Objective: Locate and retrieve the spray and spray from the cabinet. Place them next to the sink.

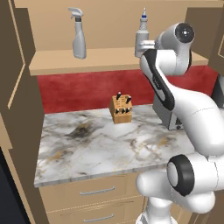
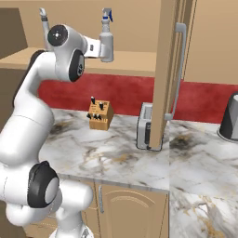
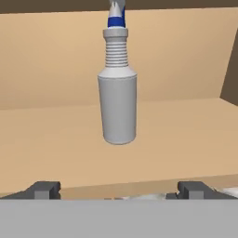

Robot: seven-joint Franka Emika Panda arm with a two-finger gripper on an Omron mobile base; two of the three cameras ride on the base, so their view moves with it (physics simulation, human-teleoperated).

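Your pincer [image 3: 118, 190] stands wide, its two dark fingertips [image 3: 44, 189] spread far apart and holding nothing. Straight ahead of it, centred between the tips and still clear of them, you have the nozzle bottle [image 3: 118, 100]: a pale-grey cylinder, upright on the wooden shelf [image 3: 51, 153], with a ribbed neck and a blue-banded white tip at the top. The bottle sits a little way back from the shelf's front edge, with the cabinet's back wall [image 3: 51, 60] behind it.

From the left base view you see the hand at shelf height, reaching in toward the nozzle bottle [image 1: 141, 37]. Well off to the pincer's left on the same shelf [image 1: 57, 61] stands the trigger bottle [image 1: 78, 35], upright too, its pistol head pointing left. From the right base view the nozzle bottle [image 2: 106, 39] shows just past the hand, and the trigger bottle [image 2: 44, 25] pokes up behind the arm's wrist joint.

Below the pincer lies the marble counter [image 1: 87, 148], with a knife block [image 1: 121, 109] against the red backsplash [image 1: 78, 94] and a toaster [image 2: 145, 125] further to the pincer's right. An open cabinet door [image 2: 169, 69] with a metal handle hangs to the right of the hand.
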